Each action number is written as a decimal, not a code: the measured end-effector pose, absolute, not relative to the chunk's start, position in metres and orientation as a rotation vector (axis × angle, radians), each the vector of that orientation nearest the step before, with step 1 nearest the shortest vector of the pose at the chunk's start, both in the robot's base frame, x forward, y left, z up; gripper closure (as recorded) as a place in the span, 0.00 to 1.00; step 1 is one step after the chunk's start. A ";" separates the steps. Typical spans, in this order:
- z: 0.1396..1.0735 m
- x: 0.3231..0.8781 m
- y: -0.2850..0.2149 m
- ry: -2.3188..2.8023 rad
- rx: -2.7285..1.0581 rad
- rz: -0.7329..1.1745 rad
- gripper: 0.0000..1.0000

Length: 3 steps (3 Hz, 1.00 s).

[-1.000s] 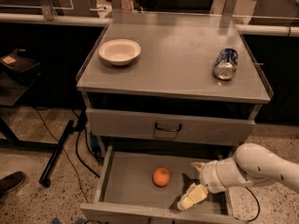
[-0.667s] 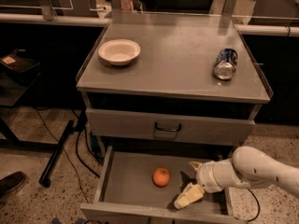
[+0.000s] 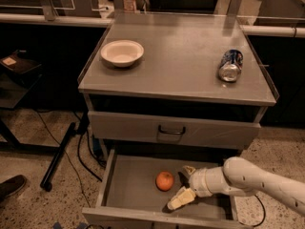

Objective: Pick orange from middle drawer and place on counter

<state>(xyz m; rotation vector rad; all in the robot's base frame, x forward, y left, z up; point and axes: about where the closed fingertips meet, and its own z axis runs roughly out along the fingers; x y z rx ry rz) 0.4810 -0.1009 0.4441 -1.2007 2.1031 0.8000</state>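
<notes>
Orange [image 3: 165,181]: lower centre of frame, on the middle drawer [image 3: 128,187] floor.
End effector [image 3: 184,185]: just right of the orange, fingers spread, empty.
I'd ease left until both fingers straddle the fruit, then close.
Room: low drawer walls near. The worktop [image 3: 181,46] has open space between bowl [image 3: 122,52] and can [image 3: 230,65].

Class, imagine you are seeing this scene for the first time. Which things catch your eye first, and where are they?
The bright orange stands out, lying in the open drawer at the bottom. Just right of it is the robot's white gripper, jaws open toward the fruit. On the counter above, a white bowl sits at the back left and a crushed can lies at the right.
</notes>
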 end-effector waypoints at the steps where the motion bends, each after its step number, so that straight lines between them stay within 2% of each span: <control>1: 0.431 0.474 -0.094 2.111 -1.146 0.814 0.00; 3: 0.400 0.514 -0.065 2.069 -1.005 0.794 0.00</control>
